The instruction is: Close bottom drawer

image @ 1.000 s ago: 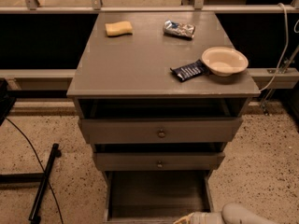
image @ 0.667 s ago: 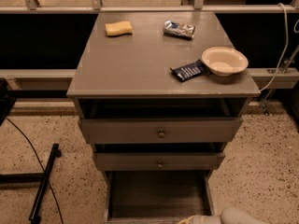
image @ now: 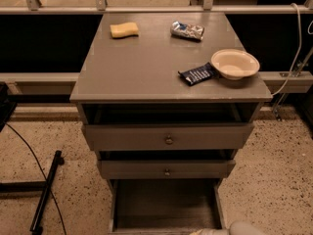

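Observation:
The bottom drawer (image: 164, 204) is the lowest and narrowest of three grey drawers and is pulled far out, showing its plain flat floor. Its front edge lies at the bottom of the camera view. Above it sit the middle drawer (image: 166, 169) with a small knob and the top drawer (image: 168, 137) with a round knob, both slightly out. My gripper (image: 215, 231) shows only as a pale rounded part at the bottom edge, by the bottom drawer's front right corner.
On the cabinet top (image: 146, 67) lie a yellow sponge (image: 123, 30), a silver snack bag (image: 187, 30), a dark blue snack packet (image: 198, 74) and a cream bowl (image: 234, 63). A black stand and cable (image: 45, 192) lie on the floor at left. A railing (image: 146, 9) runs behind.
My gripper has dropped lower at the bottom edge, so less of it shows. The drawers and the items on top have not moved.

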